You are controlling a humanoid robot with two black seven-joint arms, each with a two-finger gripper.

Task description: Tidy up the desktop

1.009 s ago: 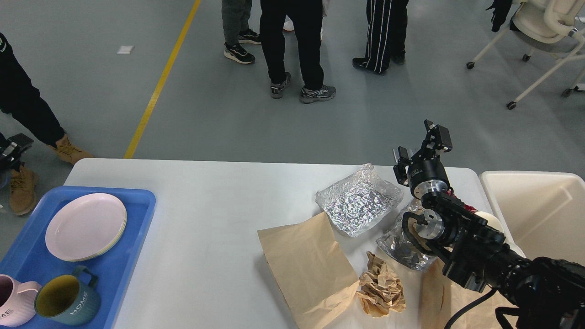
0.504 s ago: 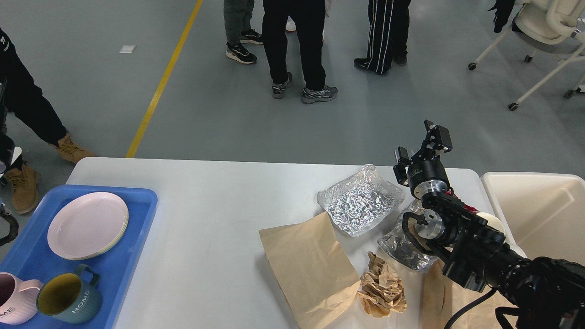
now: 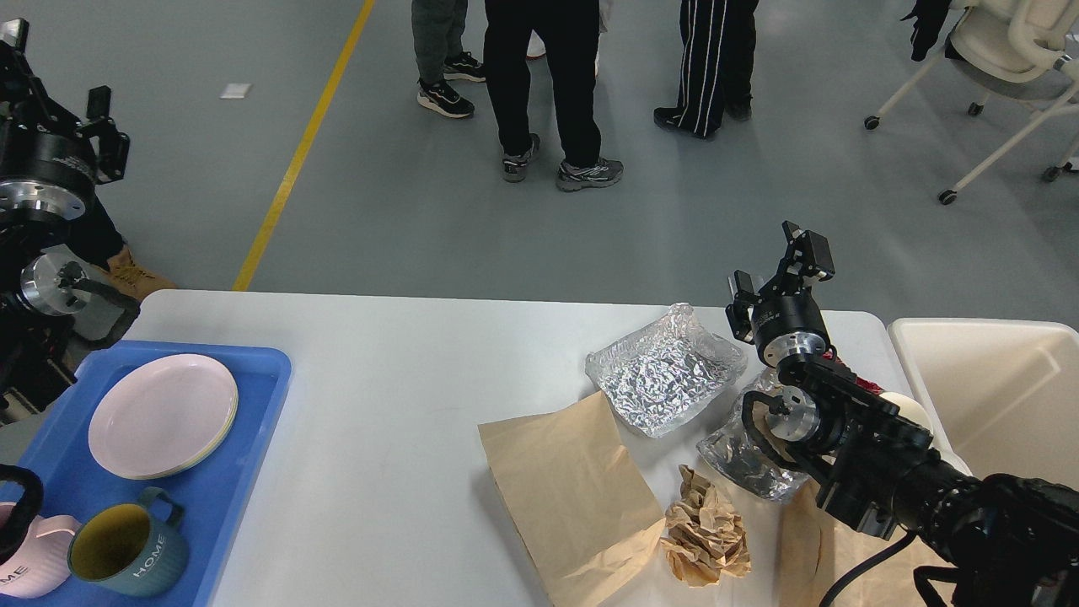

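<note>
The white desktop point(image 3: 379, 396) carries litter on its right half: a crumpled foil tray point(image 3: 666, 371), a flat brown paper bag point(image 3: 565, 489), a ball of crumpled brown paper point(image 3: 704, 531) and a second crushed foil piece point(image 3: 742, 459). My right gripper point(image 3: 777, 268) is raised over the table's far right edge, just right of the foil tray, open and holding nothing. My left gripper point(image 3: 55, 72) is up at the far left, beyond the table's left corner, fingers apart and empty.
A blue tray point(image 3: 253, 405) at the left holds a pink plate point(image 3: 164, 413), a teal mug point(image 3: 126, 552) and a pink mug point(image 3: 25, 569). A cream bin point(image 3: 995, 396) stands off the right end. More brown paper point(image 3: 805, 548) lies under my right arm. People stand beyond the table.
My left arm has risen into view at the far left, its gripper now high above the tray's corner. The right arm and the litter have not moved.
</note>
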